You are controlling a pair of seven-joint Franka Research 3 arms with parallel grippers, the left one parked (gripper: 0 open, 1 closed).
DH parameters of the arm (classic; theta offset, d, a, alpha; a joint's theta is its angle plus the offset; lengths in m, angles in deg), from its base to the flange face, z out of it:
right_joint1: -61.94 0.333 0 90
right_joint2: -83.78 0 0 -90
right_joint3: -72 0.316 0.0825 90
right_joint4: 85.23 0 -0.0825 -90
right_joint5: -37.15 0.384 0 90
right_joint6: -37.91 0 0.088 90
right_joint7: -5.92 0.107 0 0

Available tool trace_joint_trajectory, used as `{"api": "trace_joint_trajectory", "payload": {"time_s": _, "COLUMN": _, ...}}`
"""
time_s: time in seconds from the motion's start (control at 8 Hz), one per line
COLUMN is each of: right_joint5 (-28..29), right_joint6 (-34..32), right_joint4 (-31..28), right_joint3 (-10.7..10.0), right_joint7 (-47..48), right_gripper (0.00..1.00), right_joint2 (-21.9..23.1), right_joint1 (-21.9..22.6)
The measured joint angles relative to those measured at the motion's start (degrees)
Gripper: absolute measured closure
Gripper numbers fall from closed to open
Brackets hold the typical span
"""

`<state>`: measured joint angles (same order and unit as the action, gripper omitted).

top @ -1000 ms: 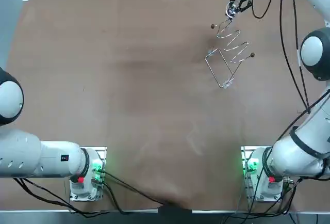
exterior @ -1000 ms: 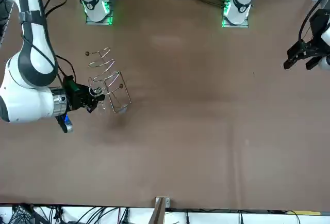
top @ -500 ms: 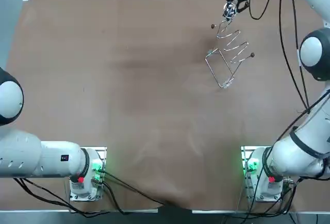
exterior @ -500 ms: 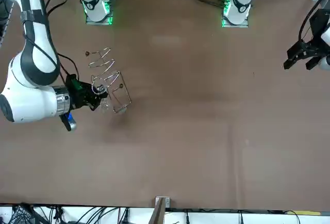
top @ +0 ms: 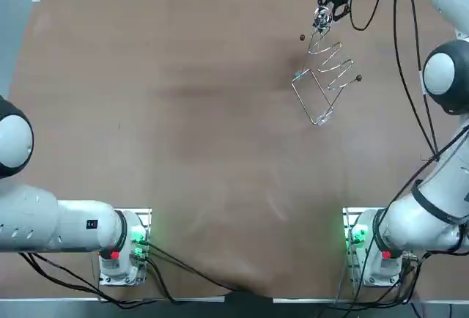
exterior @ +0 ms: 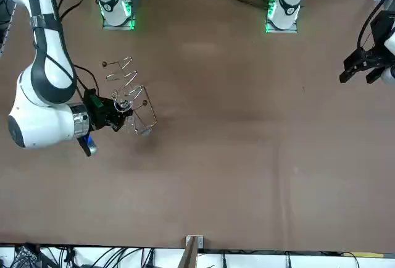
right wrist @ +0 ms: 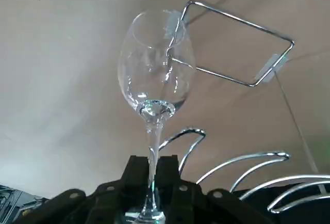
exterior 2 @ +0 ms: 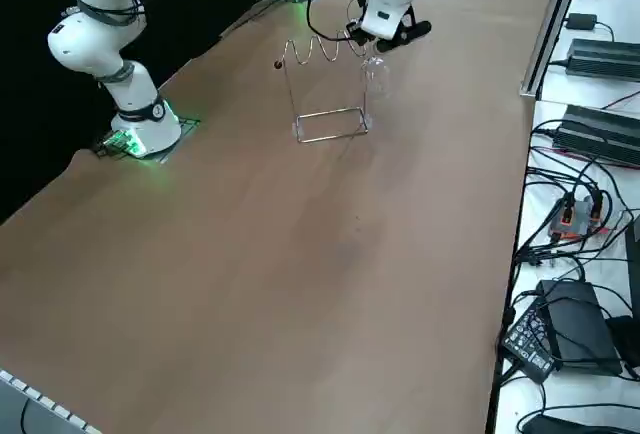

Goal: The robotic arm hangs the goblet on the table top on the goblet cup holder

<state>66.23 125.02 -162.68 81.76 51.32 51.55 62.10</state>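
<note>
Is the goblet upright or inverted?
Inverted: the right gripper clamps the goblet by its stem, and the bowl hangs below, beside the rack.

A robotics lab: white arms (top: 447, 72) on green-lit bases (exterior 2: 140, 139) stand at a brown bench (top: 183, 113), the right hand (right wrist: 153, 177) clamping a goblet (right wrist: 154, 79) near its far right corner; power supplies (exterior 2: 600, 59) and cables (exterior 2: 560, 216) lie alongside.
</note>
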Motion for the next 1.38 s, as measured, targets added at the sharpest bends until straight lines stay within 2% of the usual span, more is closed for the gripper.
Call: {"api": "trace_joint_trajectory", "payload": {"time_s": 1.38, "right_joint5": 1.65, "right_joint6": 0.0, "right_joint4": 0.41, "right_joint3": -0.3, "right_joint7": 1.11, "right_gripper": 0.89, "right_joint2": 0.01, "right_joint1": 0.08}}
